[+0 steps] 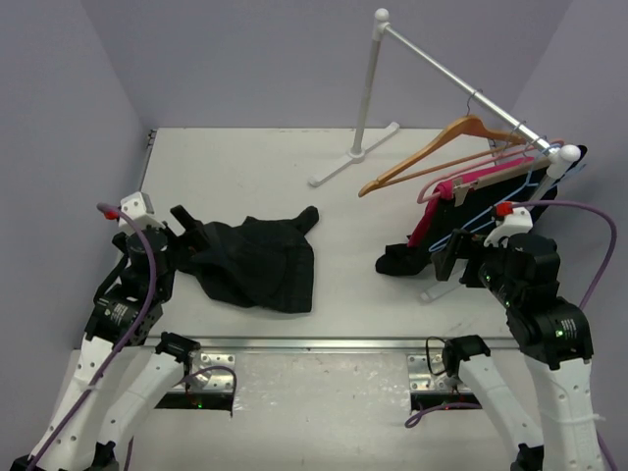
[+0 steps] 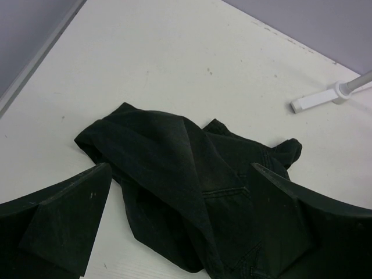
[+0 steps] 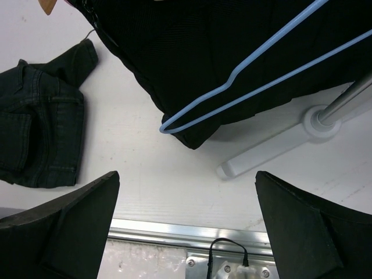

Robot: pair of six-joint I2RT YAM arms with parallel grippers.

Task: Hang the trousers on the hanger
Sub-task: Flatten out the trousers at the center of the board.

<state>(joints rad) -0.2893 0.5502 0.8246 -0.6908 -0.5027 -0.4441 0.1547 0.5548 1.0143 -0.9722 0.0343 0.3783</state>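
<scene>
Since the trousers [image 1: 257,263] lie crumpled on the left of the table [image 1: 245,167], our left gripper [image 2: 180,168] hovers just beside them, spread wide and ready to pinch cloth. The wooden hanger [image 1: 422,152] hangs on the rail [image 1: 442,65], well apart, so our right gripper [image 3: 187,174], released and empty, sits near that rack.

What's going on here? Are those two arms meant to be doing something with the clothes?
Two robot arms are set to put the trousers on the wooden hanger, but nothing is held yet. The trousers lie crumpled on the table, just in front of the left gripper, which is open. The hanger hangs on the rail at the right, next to other hung clothes. The right gripper, also open, sits near that rack.
</scene>
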